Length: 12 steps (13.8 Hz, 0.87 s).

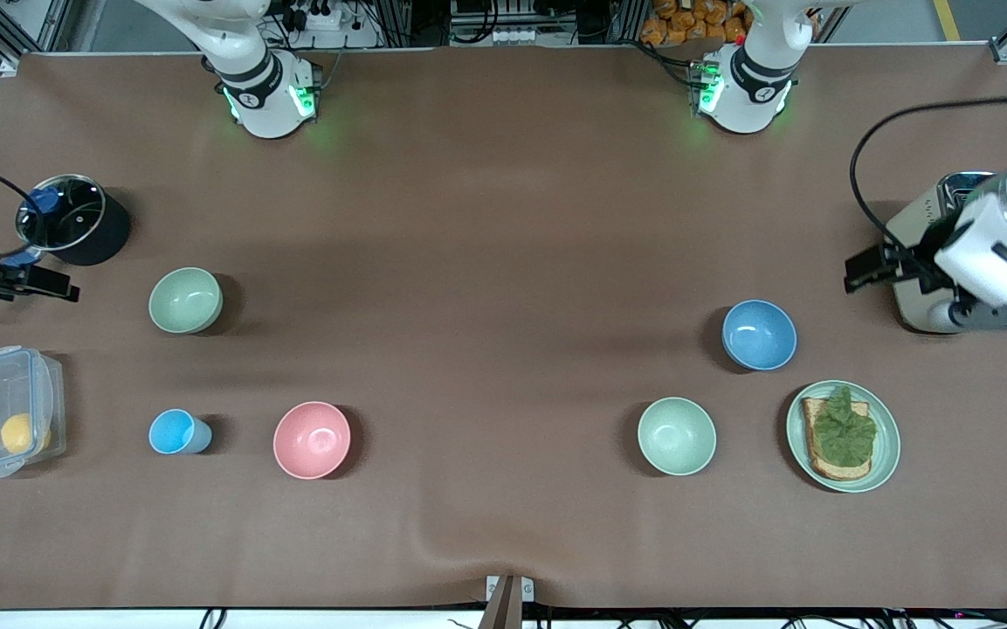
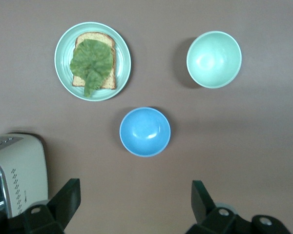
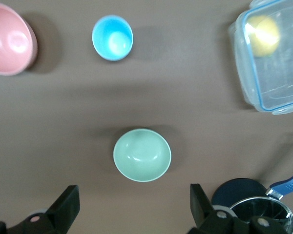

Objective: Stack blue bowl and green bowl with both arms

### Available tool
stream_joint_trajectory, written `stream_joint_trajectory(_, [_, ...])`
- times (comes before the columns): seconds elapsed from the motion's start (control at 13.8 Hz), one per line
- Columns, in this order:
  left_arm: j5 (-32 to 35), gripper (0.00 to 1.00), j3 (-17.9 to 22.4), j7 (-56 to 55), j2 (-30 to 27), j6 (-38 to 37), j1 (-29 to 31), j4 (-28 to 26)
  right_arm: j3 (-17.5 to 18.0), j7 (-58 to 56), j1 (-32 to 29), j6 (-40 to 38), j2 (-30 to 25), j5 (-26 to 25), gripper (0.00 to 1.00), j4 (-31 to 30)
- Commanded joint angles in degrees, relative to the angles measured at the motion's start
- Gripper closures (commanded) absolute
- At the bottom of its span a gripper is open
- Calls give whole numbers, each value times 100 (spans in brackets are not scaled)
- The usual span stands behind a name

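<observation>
Two Franka arms hang high at either end of the brown counter (image 1: 503,218), and from my remote seat nothing has been picked up yet. The left claw (image 2: 135,204), its fingers spread wide and empty, is over the toaster (image 1: 931,227) at the left arm's end; its wrist camera looks down on the blue bowl (image 1: 759,335), which sits upright near the toaster, farther from the front camera than the plate of toast and lettuce (image 1: 843,436) and the paler mint bowl (image 1: 677,436). The right claw (image 3: 134,207), equally wide and empty, hovers by the lidded pot (image 1: 71,220) at the right arm's end, with the green bowl (image 1: 185,300) upright just below its view, farther from the front camera than the blue cup (image 1: 177,432) and pink bowl (image 1: 312,439).

I judge this the approach step: each arm is still high at its own end, well apart from the other. Next, each claw must descend and pinch a rim; the thin walls leave little margin, and the two look-alike green bowls invite a mix-up.
</observation>
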Motion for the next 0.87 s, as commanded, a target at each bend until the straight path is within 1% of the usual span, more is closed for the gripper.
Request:
stream_joint_trajectory(0.0, [318,0,-23,-163,486,333,57,64,81,-232,-153,-7,146,-83,0,-249])
stream_joint_trajectory(0.14, [329,0,-6,-155,1031,368,127,64,98,-319,-380,150,226,13,0,-460])
stream_joint_trajectory(0.29, [329,0,-5,-155,1593,569,259,64,99,-452,-452,685,209,75,0,-951])
stream_joint_trajectory(0.36, [338,0,-5,-146,1814,744,286,-23,98,-452,-504,905,208,84,0,-1162])
stream_joint_trajectory(0.51, [347,0,-5,-146,2008,991,277,-242,99,-504,-610,1528,217,180,0,-1628])
stream_joint_trajectory(0.65, [373,0,3,-137,2018,1263,268,-707,98,-951,-776,2310,226,381,0,-2199])
stream_joint_trajectory(0.72, [373,0,3,-137,2018,1369,286,-883,98,-1049,-786,2566,243,426,0,-2376])
stream_joint_trajectory(0.8, [373,0,3,-146,2044,1466,303,-998,98,-1050,-777,2751,243,426,4,-2534])
